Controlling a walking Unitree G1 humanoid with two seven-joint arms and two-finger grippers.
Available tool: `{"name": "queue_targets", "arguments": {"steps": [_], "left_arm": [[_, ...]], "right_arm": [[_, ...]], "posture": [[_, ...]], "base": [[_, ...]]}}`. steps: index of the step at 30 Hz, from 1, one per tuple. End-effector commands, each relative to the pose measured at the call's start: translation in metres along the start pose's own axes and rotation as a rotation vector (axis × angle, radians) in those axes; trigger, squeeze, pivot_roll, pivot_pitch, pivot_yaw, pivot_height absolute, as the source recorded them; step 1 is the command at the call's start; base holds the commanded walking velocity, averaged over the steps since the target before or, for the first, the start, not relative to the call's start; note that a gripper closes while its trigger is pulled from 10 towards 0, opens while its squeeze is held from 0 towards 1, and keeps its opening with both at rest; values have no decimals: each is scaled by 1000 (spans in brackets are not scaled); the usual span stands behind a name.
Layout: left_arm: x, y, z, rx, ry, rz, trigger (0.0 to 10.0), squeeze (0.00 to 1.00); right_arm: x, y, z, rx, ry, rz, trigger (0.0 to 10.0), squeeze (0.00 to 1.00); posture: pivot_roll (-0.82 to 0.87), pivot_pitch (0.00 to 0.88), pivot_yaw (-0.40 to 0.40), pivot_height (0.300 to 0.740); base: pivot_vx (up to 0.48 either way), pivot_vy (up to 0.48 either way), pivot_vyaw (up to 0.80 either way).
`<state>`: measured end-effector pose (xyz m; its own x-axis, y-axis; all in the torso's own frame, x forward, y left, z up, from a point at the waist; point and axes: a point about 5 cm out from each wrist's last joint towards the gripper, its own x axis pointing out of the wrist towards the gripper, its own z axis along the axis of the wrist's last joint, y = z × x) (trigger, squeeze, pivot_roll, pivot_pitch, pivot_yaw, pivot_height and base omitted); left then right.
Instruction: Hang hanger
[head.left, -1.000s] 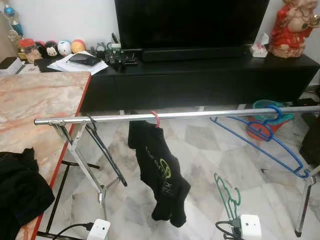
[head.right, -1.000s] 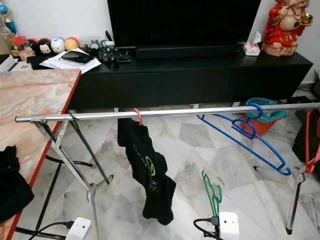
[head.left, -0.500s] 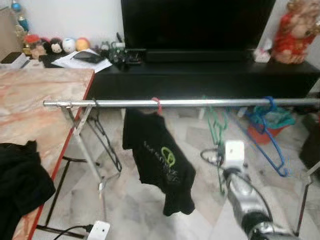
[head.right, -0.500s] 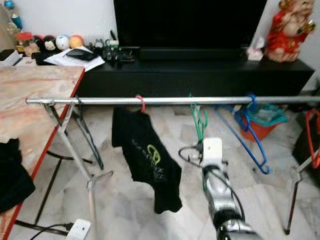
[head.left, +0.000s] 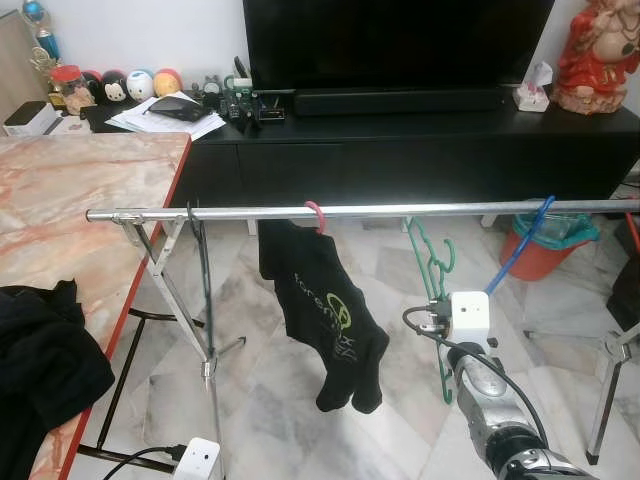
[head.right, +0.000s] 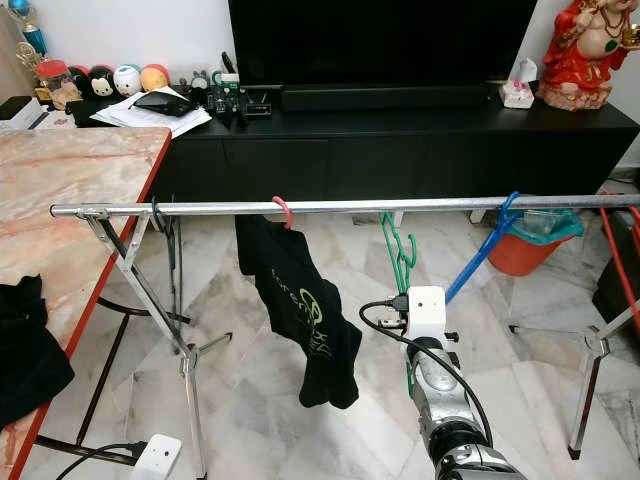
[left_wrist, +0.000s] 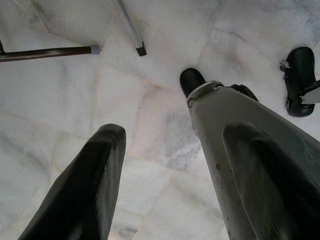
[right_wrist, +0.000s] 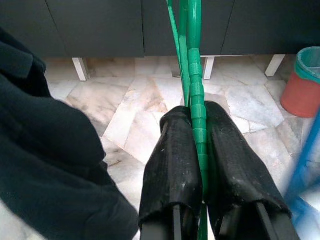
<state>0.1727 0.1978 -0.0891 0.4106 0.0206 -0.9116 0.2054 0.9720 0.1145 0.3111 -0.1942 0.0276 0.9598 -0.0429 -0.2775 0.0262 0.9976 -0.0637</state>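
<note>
1. My right hand (right_wrist: 197, 125) is clenched on the green hanger (right_wrist: 194, 75), which rises from my fingers; its hook (head.right: 390, 228) is still below the rail (head.right: 200, 208).
2. My left hand (left_wrist: 170, 165) hangs released over the floor.
3. Rail count: one black shirt (head.right: 300, 310), one blue hanger (head.right: 480, 250), one black hanger, one red hanger.
4. Since a second ago, the green hanger has risen from low down.

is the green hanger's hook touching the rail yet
No. In the eye views the green hanger, clamped in the right gripper, has its hook below the rail.
</note>
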Motion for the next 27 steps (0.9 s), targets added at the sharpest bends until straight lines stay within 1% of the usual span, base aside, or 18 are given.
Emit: {"name": "queue_targets", "arguments": {"steps": [1, 6, 10, 11, 14, 18, 19, 23, 27], "left_arm": [[0, 1, -3, 15, 9, 9, 10000, 0], [0, 1, -3, 16, 9, 11, 10000, 0], [0, 1, -2, 16, 7, 12, 10000, 0], [0, 1, -2, 16, 7, 12, 10000, 0], [0, 1, -2, 14, 8, 13, 10000, 0], [0, 1, -2, 14, 8, 13, 10000, 0], [0, 1, -2, 14, 8, 13, 10000, 0], [0, 1, -1, 14, 8, 11, 10000, 0], [0, 0, -1, 14, 7, 11, 10000, 0]], "right_arm": [[6, -4, 16, 7, -43, -7, 10000, 0], [10, -7, 25, 1, -60, -12, 10000, 0], [17, -9, 41, -2, -87, -18, 10000, 0], [17, -9, 41, -2, -87, -18, 10000, 0], [22, -8, 52, -8, -91, -13, 10000, 0], [26, -7, 57, -30, -73, -6, 10000, 0], [28, -7, 62, -24, -67, -9, 10000, 0], [33, -6, 68, -38, -6, -6, 10000, 0], [36, -4, 73, -46, 6, 3, 10000, 0]], "posture": [[-152, 0, 5, 740], [-152, 0, 5, 740], [-149, 0, 8, 740], [-149, 0, 8, 740], [-144, 0, 6, 740], [-140, 0, 6, 740], [-140, 0, 5, 740], [-139, 0, 5, 740], [-135, 0, 3, 740]], "base": [[0, 0, 0], [0, 0, 0], [0, 0, 0], [0, 0, 0], [0, 0, 0], [0, 0, 0], [0, 0, 0], [0, 0, 0], [0, 0, 0]]}}
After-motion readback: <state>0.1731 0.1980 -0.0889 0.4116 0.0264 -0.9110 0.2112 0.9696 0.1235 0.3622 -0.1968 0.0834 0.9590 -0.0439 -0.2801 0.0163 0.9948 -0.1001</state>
